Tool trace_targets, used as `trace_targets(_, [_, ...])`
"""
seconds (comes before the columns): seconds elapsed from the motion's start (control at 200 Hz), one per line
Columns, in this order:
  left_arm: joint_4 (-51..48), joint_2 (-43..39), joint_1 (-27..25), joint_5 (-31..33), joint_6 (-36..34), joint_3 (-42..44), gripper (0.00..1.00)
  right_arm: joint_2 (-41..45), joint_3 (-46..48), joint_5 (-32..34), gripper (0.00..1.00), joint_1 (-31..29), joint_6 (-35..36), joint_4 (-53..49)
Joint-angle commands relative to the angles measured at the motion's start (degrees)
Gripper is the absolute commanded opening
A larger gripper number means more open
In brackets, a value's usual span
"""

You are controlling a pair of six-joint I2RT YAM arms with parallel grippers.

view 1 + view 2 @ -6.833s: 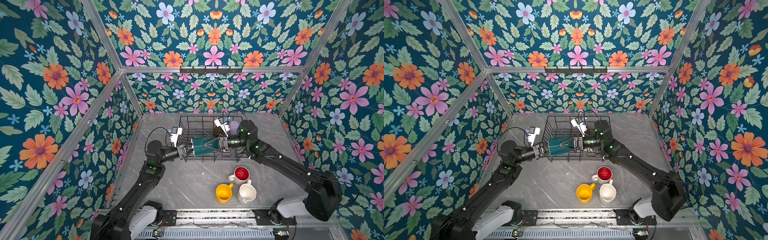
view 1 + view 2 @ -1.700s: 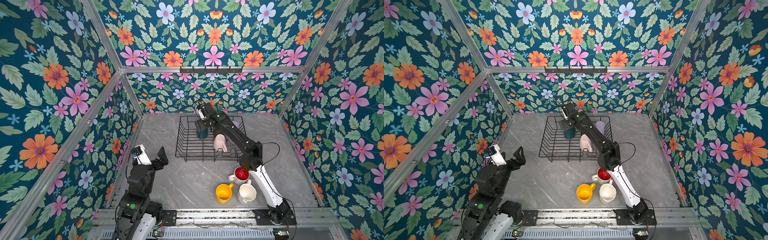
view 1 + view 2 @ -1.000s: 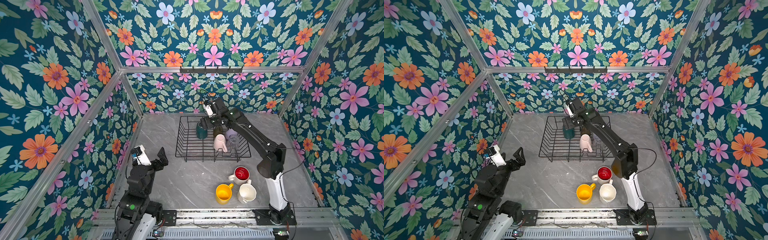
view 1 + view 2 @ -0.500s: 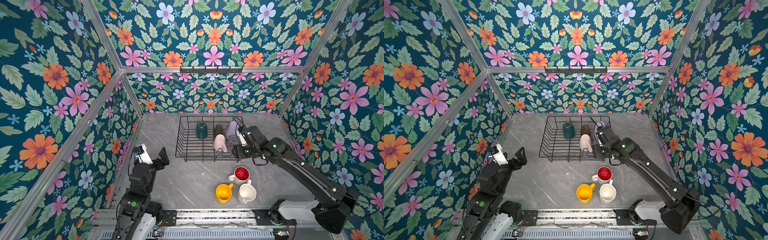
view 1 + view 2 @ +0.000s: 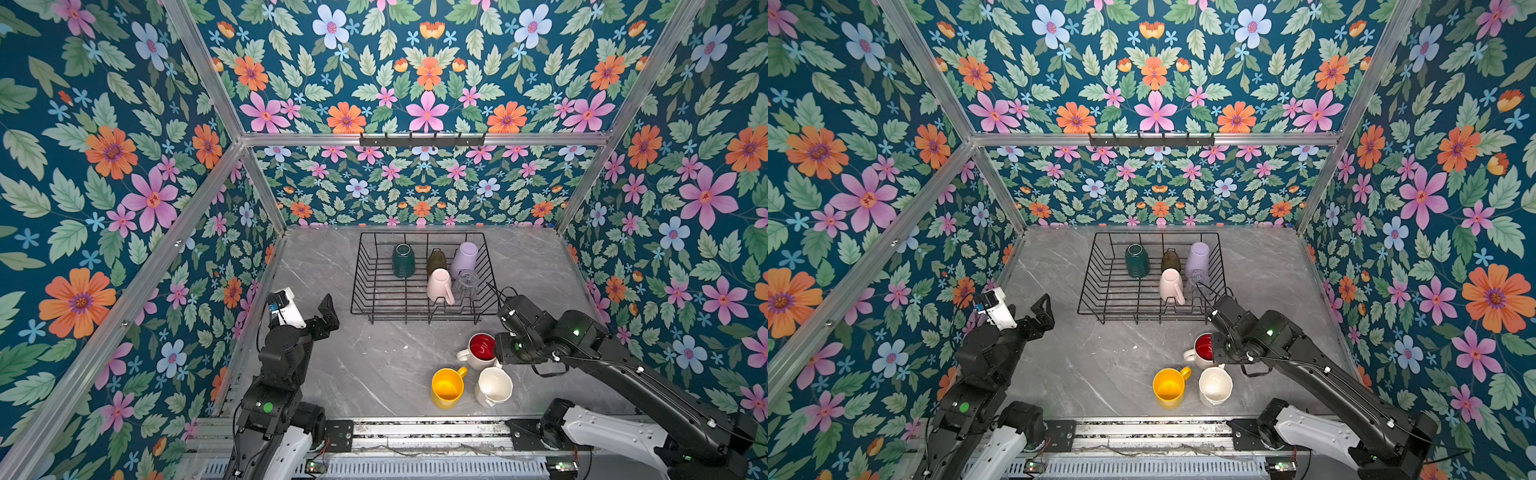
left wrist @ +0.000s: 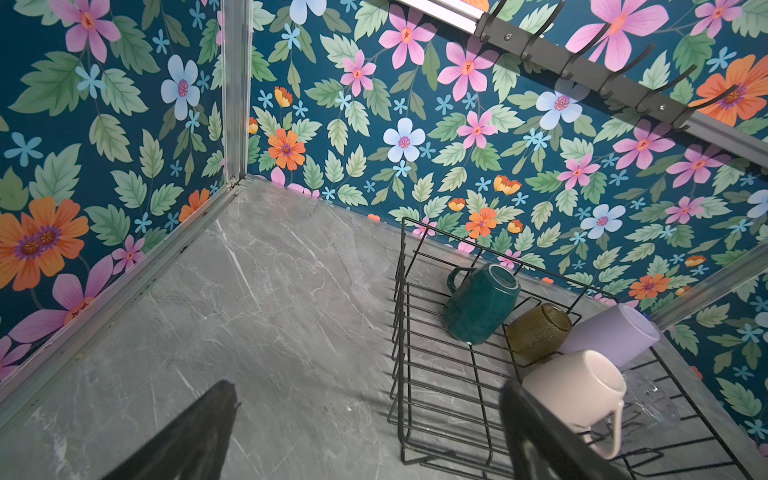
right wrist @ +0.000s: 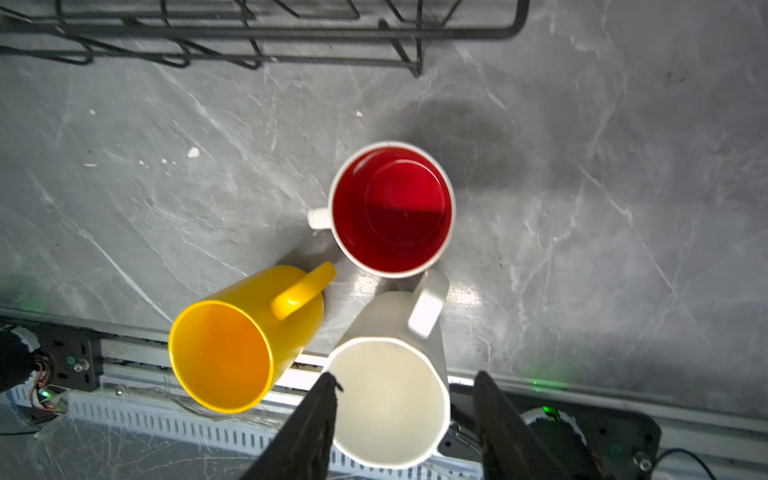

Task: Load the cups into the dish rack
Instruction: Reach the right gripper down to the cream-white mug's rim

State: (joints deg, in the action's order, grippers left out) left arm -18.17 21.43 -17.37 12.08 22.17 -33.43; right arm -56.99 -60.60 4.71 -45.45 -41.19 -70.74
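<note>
The black wire dish rack (image 5: 374,293) stands at the back. In it, mouth down, are a dark green mug (image 5: 403,260), an olive-amber glass (image 5: 436,262), a lilac tumbler (image 5: 464,259), a pale pink mug (image 5: 439,285) and a clear glass (image 5: 467,282). On the table in front stand a red-lined white mug (image 7: 392,210), a yellow mug (image 7: 232,349) and a white mug (image 7: 390,395), all upright. My right gripper (image 7: 405,386) hovers above them, open and holding nothing, its fingers either side of the white mug's mouth. My left gripper (image 5: 328,316) is raised at the left, wide open, empty.
A black hook rail (image 5: 422,140) hangs on the back wall. Floral walls close in the left, back and right sides. A metal rail (image 5: 415,428) runs along the table's front edge, close to the yellow and white mugs.
My right arm has drawn back from the dark green mug at the rack's rear to above the three mugs in front, and its jaws have narrowed. The left arm has moved away to the left and opened its jaws.
</note>
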Motion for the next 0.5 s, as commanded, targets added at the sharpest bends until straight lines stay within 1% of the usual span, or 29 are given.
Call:
trace_targets(0.0, [1.74,0.26,0.07,-0.25,-0.46,-0.05,1.00,1.55,2.14,0.34,0.50,-2.13,-7.00,-5.32])
trace_targets(0.255, [0.68,0.36,0.05,-0.25,0.15,0.09,1.00,4.37,7.85,-1.89,0.42,-6.67,-12.16,-4.60])
trace_targets(0.495, [0.79,0.45,0.05,-0.21,0.15,0.03,1.00,5.08,12.17,-3.88,0.39,-7.72,-13.77,-0.89])
